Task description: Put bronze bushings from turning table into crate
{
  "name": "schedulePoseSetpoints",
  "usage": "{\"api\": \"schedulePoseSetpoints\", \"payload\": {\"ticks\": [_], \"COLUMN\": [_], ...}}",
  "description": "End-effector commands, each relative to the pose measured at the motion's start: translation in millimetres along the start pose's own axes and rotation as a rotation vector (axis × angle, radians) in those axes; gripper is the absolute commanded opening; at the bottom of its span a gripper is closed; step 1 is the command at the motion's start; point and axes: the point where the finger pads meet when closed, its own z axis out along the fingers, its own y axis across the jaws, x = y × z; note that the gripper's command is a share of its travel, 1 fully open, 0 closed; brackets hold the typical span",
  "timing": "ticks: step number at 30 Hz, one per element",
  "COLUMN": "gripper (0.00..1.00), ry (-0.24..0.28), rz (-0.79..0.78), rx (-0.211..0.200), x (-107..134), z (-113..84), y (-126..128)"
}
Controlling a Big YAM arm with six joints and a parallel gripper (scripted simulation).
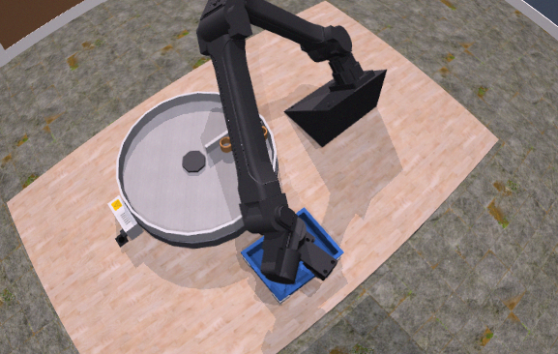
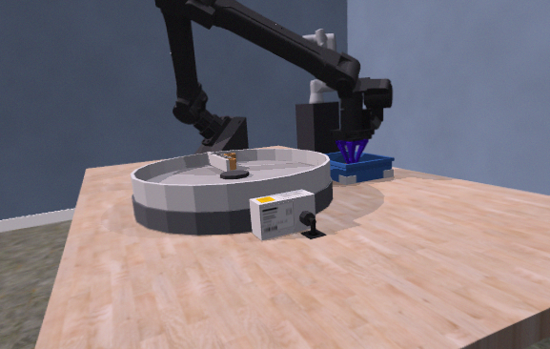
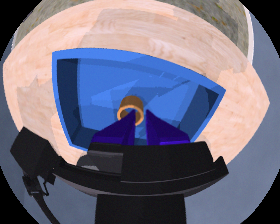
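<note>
Near the counter's (image 1: 438,150) (image 2: 203,286) (image 3: 36,75) lower-right edge in the top view, poised low over the blue crate (image 1: 324,230) (image 2: 370,173) (image 3: 138,55) with the hand (image 2: 352,161) (image 3: 140,113) pointing down. Purple fingers (image 2: 344,150) slightly apart, clamped on nothing. Just at the tips, within the crate's walls, one bronze bushing (image 3: 136,101) with an open ring end; cannot tell whether touching a finger or resting on the crate floor. Toward the counter's upper-left edge, the turning table (image 1: 158,193) (image 2: 193,197), bearing two more bronze bushings (image 1: 225,144) (image 2: 233,162) close to a pale divider (image 1: 217,139) (image 2: 218,161), one partly behind the arm (image 1: 242,106) (image 2: 279,43) from above. Beside the turning table, toward the counter's left corner, a white control box (image 1: 123,215) (image 2: 279,216) with a yellow label. Between the counter's top and right corners, the black wedge-shaped arm base (image 1: 351,111) (image 2: 237,135).
</note>
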Motion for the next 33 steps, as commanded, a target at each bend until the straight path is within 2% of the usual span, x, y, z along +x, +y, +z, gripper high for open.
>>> {"api": "schedulePoseSetpoints", "payload": {"ticks": [1, 18, 20, 22, 24, 27, 33], "gripper": [0.14, 0.14, 0.14, 0.14, 0.14, 0.14, 0.14], "ry": [-0.014, -0.014, -0.014, -0.014, -0.017, -0.024, -0.022], "rz": [0.012, 0.012, 0.006, 0.006, 0.003, 0.027, 0.024], "rx": [0.029, 0.03, 0.037, 0.037, 0.058, 0.065, 0.062], "x": [2.4, 2.3, 2.0, 2.0, -1.7, -2.3, -3.4], "z": [-7.8, -9.1, -17.2, -17.2, -33.5, -43.8, -51.1], "y": [-14.1, -14.4, -15.9, -15.9, -19.8, -24.9, -23.5]}}
